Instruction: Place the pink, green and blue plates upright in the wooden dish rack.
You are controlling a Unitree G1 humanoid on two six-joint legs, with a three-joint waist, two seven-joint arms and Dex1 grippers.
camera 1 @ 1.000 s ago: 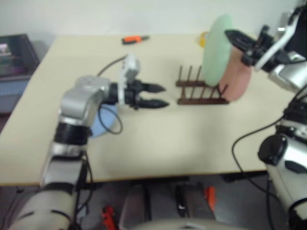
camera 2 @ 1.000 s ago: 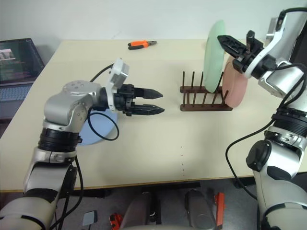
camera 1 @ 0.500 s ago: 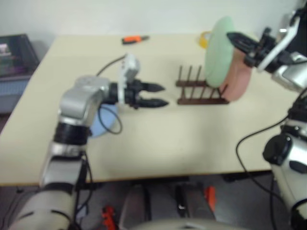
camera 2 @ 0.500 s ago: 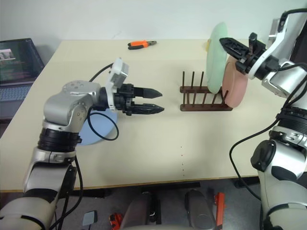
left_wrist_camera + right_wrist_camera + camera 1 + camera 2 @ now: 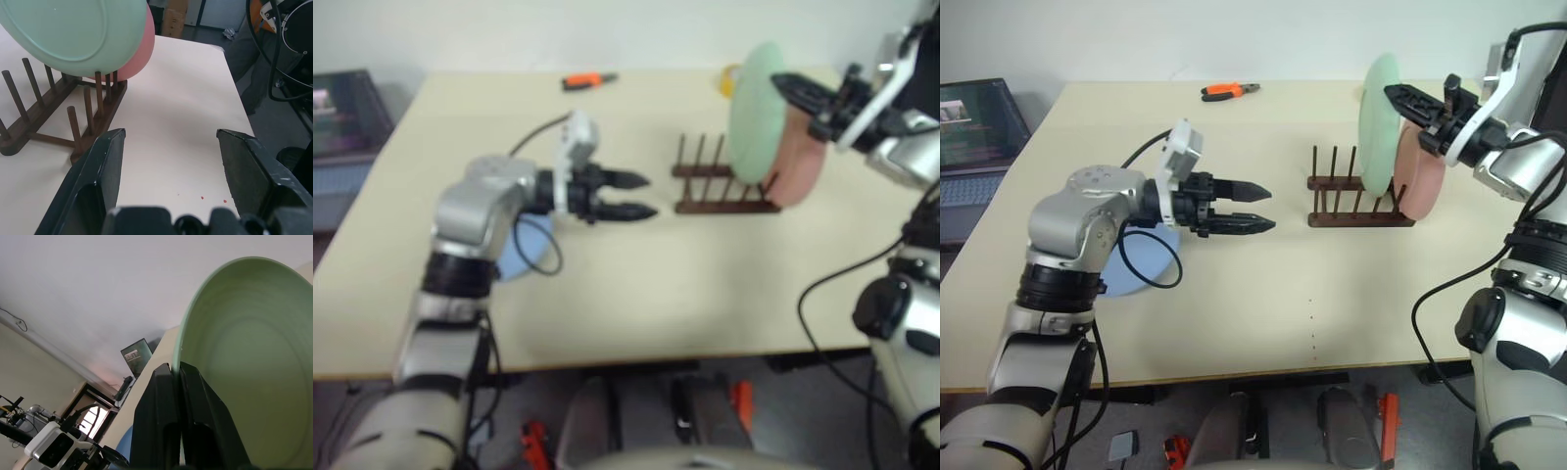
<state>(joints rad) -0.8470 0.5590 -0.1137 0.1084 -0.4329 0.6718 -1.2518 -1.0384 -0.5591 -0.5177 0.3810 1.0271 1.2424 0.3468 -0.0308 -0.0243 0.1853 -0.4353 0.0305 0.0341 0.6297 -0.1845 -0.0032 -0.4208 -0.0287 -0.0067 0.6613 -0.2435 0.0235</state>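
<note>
Since a second ago almost nothing has shifted on my screens: my right claw has kept its pinch on the top rim of the green plate, which has only wobbled a touch over the wooden dish rack. That plate stands nearly upright with its lower edge down among the pegs, right beside the pink plate already leaning at the rack's right end. My left claw hangs wide and empty above the bench, pointing toward the rack, while the blue plate lies flat on the bench under that arm (untouched so far). My worry is the release: if the green plate's edge is not truly seated between two pegs, letting go could tip it against the pink one, or shove the light rack sideways.
</note>
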